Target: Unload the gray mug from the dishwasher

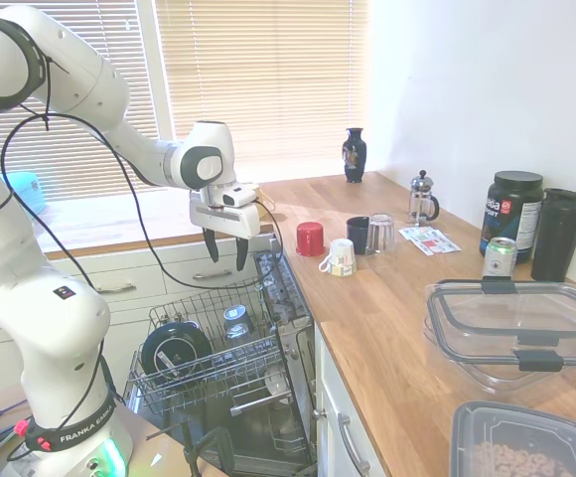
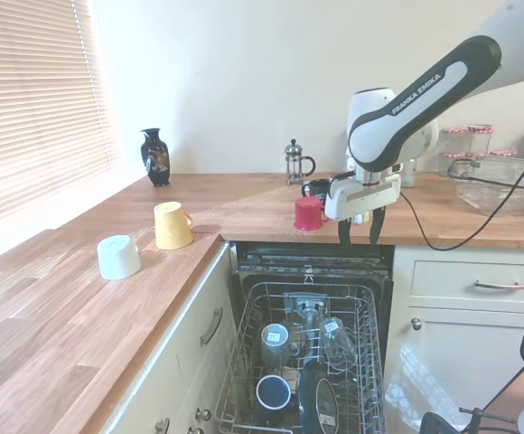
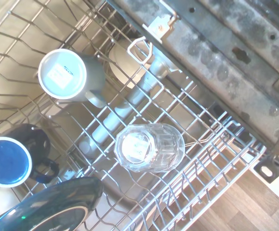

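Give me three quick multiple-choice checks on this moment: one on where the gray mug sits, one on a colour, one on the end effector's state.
1. Where is the gray mug?
A. On the counter beside the vase
B. Upside down in the dishwasher's wire rack
C. Held by the end effector

2. What colour is the cup on the counter just behind the end effector in the second exterior view?
A. Red
B. Green
C. Blue

3. What state is the end effector in?
A. Shut on the gray mug
B. Shut on a glass
C. Open and empty, above the rack

Answers:
1 B, the wrist view shows its base facing up among the rack wires.
2 A, it shows plainly red in both exterior views.
3 C, its fingers hang apart with nothing between them.
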Available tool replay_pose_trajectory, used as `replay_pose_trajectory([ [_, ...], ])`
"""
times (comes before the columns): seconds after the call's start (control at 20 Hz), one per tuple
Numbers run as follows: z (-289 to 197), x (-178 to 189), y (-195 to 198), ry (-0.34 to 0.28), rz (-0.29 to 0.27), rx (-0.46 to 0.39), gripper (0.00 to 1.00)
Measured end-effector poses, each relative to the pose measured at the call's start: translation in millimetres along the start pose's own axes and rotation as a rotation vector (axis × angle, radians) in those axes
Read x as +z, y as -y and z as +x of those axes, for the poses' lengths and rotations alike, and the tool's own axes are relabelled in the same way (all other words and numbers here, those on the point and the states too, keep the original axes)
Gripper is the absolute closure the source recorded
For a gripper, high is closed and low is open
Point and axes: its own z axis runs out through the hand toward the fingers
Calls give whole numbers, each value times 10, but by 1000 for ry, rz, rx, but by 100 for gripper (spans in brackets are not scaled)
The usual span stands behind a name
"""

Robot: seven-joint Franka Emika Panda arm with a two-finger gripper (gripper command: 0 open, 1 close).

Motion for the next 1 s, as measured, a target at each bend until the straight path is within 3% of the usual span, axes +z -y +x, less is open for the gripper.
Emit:
replay_pose_trajectory([
  [0.25, -9, 28, -16, -16, 4, -9, 0],
  [0.55, -105, 96, 127, -86, 10, -86, 0],
  [1.0, -353, 789, 727, -93, -19, -277, 0],
])
